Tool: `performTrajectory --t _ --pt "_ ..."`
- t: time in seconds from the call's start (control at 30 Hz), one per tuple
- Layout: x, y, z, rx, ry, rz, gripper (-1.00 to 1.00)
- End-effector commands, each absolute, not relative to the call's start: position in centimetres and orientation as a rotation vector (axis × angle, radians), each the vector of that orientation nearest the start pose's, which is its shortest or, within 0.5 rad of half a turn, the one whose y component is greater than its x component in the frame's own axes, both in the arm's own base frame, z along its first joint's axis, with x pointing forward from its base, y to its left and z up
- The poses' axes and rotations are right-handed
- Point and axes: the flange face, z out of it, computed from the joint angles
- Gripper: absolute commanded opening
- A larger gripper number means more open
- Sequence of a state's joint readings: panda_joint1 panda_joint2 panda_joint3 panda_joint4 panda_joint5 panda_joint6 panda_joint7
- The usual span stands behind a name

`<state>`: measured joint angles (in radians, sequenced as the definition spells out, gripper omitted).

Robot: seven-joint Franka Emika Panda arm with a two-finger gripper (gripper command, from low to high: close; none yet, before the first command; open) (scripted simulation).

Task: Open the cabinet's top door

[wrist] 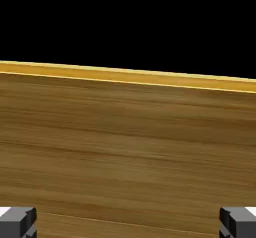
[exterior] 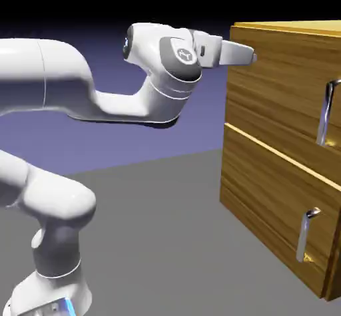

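The cabinet (exterior: 280,175) of golden-brown wood stands at the right of the exterior view. Its top door (exterior: 280,88) is the upper panel, with a vertical silver handle (exterior: 326,112) near its right edge; the door looks shut. My gripper (exterior: 252,55) points level at the top door's upper left part, close to the wood and well left of the handle. In the hand view wood grain (wrist: 128,147) fills the lower half, with the cabinet's pale top edge (wrist: 128,75) above it. Both grey fingertips (wrist: 17,221) sit far apart at the bottom corners, open, with nothing between them.
The lower panel (exterior: 273,208) has its own shorter silver handle (exterior: 305,233). Grey table surface (exterior: 166,241) stretches between the arm's base (exterior: 50,288) and the cabinet.
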<state>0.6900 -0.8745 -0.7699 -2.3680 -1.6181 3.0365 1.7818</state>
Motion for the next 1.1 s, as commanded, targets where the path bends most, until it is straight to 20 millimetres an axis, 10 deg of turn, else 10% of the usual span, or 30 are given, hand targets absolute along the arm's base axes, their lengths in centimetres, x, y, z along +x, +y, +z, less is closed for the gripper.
performTrajectory --t 0.0,0.4,0.83,1.07 --pt "37.4 -6.7 65.1 -1.918 0.631 -1.655 1.0" --pt "40.3 -13.6 61.7 -1.795 0.653 -1.724 1.0" --pt "46.1 -20.4 52.3 -1.761 0.69 -1.736 1.0" --pt "51.3 -20.4 51.8 -1.762 0.691 -1.735 1.0"
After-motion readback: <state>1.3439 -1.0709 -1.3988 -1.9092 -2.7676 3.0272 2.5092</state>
